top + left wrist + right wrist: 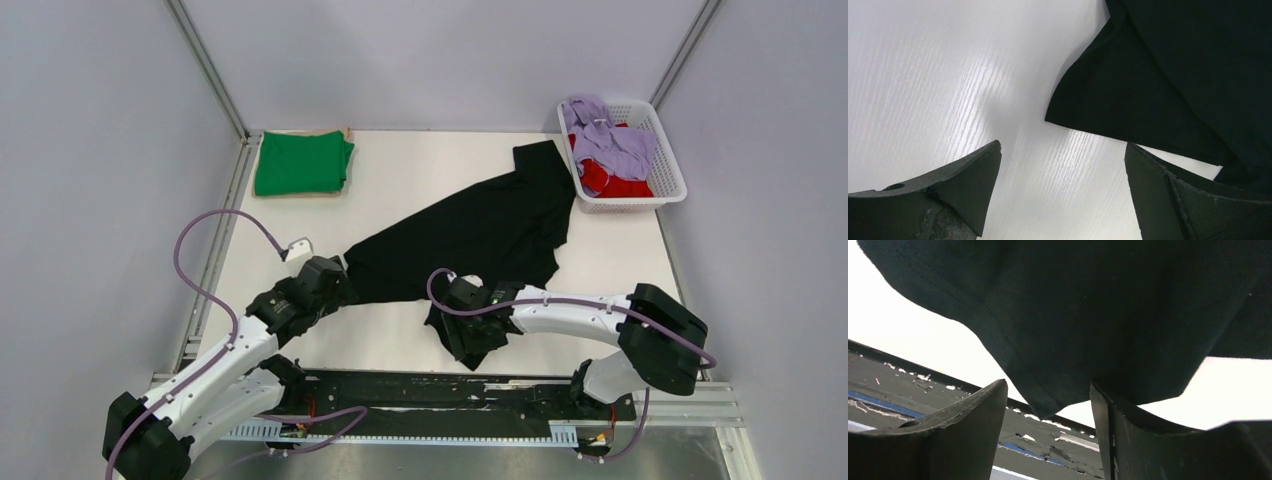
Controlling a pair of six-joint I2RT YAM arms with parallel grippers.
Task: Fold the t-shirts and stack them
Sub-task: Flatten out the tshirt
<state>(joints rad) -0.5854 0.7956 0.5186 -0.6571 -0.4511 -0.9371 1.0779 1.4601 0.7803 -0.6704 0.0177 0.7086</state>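
In the middle of the bench (430,165) the black t-shirt (480,225) lies stretched diagonally and is not yet folded. Its far end is just beside the white lattice basket (632,204), and its near part is bunched under the right arm.

The left gripper (338,283) is at the left end of the shirt. Its jaws stand wide apart, with only bare bench between them and the cloth edge off to one side. The right gripper (468,335) also has its jaws apart. A hem of the black cloth hangs into the gap, but I do not see it pinched.

I think the main risk is on the right side. This gripper works close to the near edge of the bench, above the dark rail, so loose cloth there could slide over the edge or catch on the rail. If the left gripper closes where it is now, it may take nothing, or only one layer. A pull would then twist the shirt more, and a fold made on such a skewed shirt would come out crooked. A strong pull could also drag the far end against the basket.

The basket holds a lavender t-shirt (615,145) crumpled on top of a red t-shirt (610,182), both unfolded. The green t-shirt (300,163) lies folded at the far left corner.
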